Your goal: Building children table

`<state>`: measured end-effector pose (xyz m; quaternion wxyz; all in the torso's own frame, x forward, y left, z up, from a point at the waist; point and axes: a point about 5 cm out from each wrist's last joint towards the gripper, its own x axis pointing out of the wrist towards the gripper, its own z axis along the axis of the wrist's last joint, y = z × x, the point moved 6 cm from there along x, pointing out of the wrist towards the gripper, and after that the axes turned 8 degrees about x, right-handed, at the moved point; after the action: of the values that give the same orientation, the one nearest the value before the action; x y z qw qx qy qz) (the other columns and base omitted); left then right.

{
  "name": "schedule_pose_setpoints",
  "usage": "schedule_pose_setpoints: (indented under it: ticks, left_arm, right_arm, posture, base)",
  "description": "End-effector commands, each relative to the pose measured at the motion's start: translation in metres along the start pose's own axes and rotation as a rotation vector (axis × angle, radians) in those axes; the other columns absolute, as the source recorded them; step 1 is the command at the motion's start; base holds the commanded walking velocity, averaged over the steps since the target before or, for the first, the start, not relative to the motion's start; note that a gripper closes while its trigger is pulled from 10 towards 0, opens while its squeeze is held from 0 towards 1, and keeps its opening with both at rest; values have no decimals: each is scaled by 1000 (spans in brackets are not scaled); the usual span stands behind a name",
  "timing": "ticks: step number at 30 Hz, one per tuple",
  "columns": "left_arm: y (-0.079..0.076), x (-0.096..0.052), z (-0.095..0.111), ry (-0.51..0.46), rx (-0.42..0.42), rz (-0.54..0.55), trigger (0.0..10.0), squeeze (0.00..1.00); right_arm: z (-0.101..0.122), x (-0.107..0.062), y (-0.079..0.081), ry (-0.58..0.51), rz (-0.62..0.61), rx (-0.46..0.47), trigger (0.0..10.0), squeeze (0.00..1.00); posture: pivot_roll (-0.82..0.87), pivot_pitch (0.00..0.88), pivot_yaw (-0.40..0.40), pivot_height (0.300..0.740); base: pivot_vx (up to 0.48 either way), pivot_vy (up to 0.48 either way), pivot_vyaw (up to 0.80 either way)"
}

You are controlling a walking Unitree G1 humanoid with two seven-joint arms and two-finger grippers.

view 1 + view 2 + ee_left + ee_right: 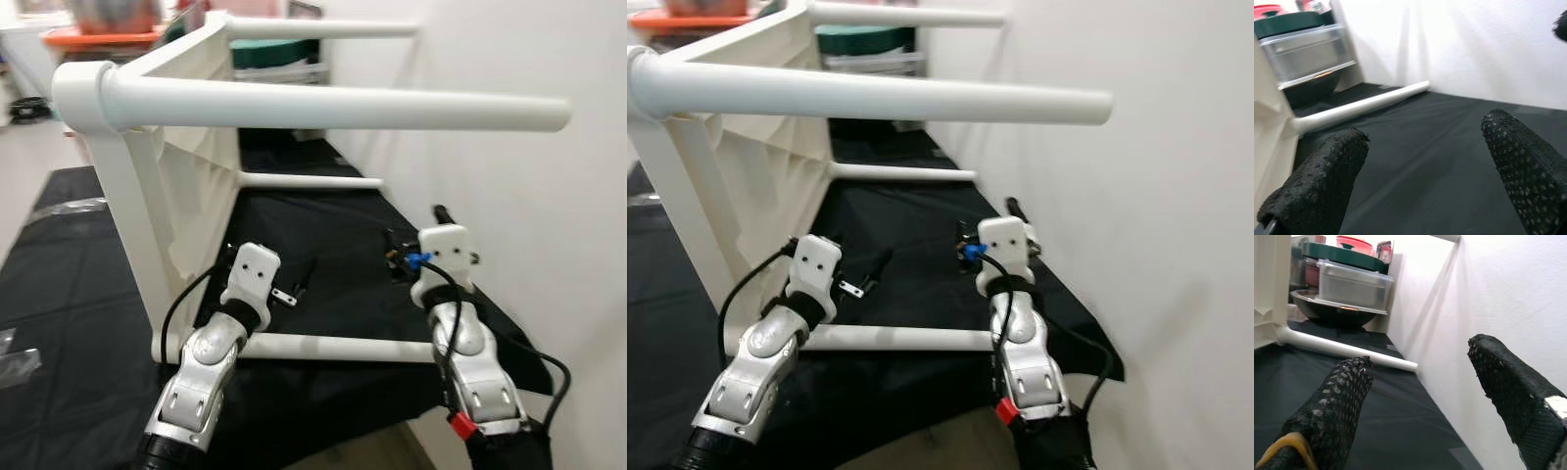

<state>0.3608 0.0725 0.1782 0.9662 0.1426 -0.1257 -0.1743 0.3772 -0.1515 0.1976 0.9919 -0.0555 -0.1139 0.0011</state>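
A white children's table (201, 186) lies on its side on a black cloth (78, 294), its four round legs pointing toward the wall on the right. The near upper leg (333, 106) crosses above my arms. The near lower leg (333, 348) lies on the cloth under both wrists. The far lower leg (309, 180) rests further back. My left gripper (299, 279) hovers open well above the cloth beside the tabletop's underside, with nothing between its fingers (1322, 181). My right gripper (416, 233) is open too, close to the wall, its fingers (1337, 406) empty.
A white wall (509, 196) runs close along the right. At the back stand a clear plastic box (1352, 284), a dark bowl (1327, 313) and a green-lidded bin (279, 54). The cloth's front edge ends near my arms, with bare floor (372, 450) below.
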Motion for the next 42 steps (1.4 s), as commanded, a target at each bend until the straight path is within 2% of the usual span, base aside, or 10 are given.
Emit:
schedule_pose_setpoints:
  ticks: [1, 10, 11, 13, 14, 21, 22, 23, 30, 42]
  left_arm:
    - [-7, -3, -6, 28, 2, -10, 10000, 0]
    - [20, -19, -23, 91, 44, 148, 10000, 0]
    - [28, -23, -27, 109, 61, 187, 10000, 0]
    - [28, -23, -27, 109, 61, 187, 10000, 0]
    - [33, -26, -29, 121, 73, 208, 10000, 0]
    - [53, -42, -42, 178, 91, 292, 10000, 0]
    - [54, -43, -42, 182, 90, 296, 10000, 0]
    - [54, -43, -44, 187, 86, 298, 10000, 0]
    - [49, -39, -48, 193, 82, 290, 10000, 0]
    - [49, -32, -46, 187, 98, 280, 10000, 0]
  right_arm:
    - [11, 1, 0, -44, 2, -43, 10000, 0]
    - [53, -12, -7, -280, 12, -399, 10000, 0]
    - [51, -16, -8, -285, 21, -433, 10000, 847]
    - [51, -16, -8, -285, 21, -433, 10000, 847]
    - [49, -20, -9, -292, 28, -458, 10000, 1000]
    - [67, -38, -16, -415, -50, -630, 10000, 949]
    - [76, -42, -17, -454, -67, -652, 10000, 231]
    - [89, -47, -12, -523, -67, -685, 10000, 0]
    - [117, -64, 5, -708, -89, -807, 10000, 0]
    - [112, -71, 3, -773, -199, -835, 10000, 0]
  posture:
    - [57, 45, -37, 740]
    - [47, 44, -37, 740]
    - [45, 43, -35, 740]
    - [45, 43, -35, 740]
    - [48, 43, -38, 740]
    - [50, 41, -36, 740]
    - [48, 40, -35, 740]
    - [45, 43, -29, 740]
    - [37, 39, -14, 740]
    - [39, 28, -9, 740]
  base:
    - [0, 0, 0]
    - [0, 0, 0]
    - [0, 0, 0]
    - [0, 0, 0]
    - [0, 0, 0]
    - [0, 0, 0]
    - [0, 0, 0]
    - [0, 0, 0]
    - [0, 0, 0]
    - [0, 0, 0]
